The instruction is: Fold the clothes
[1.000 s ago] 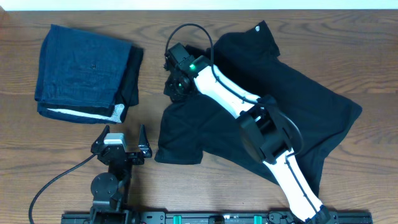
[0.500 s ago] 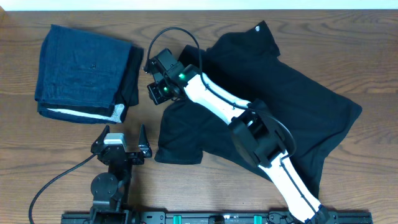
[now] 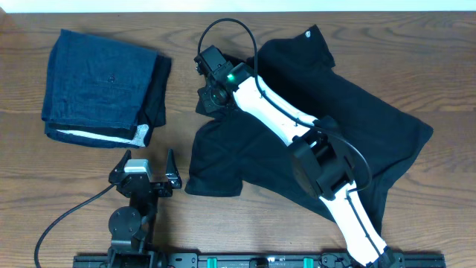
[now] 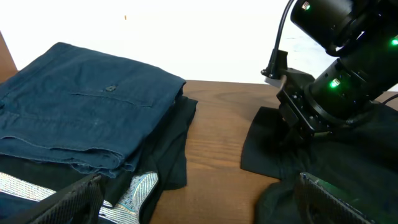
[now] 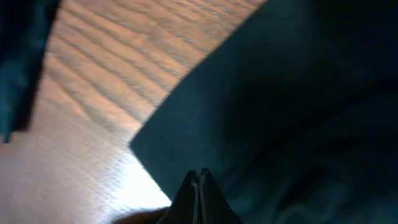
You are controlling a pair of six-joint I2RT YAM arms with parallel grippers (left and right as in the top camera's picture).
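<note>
At far left, a folded dark-blue garment is seen on the wooden table. Nearer the front, the left gripper is held empty, fingers wide apart. Right of centre, the black shirt is spread crumpled; at its left corner the right gripper is poised, fingers pressed together.

Right arm in white shells with black joints, green light on black wrist, thin black cable arcing at twelve o'clock, all-black left gripper with grey block, second black cable toward eight o'clock.
</note>
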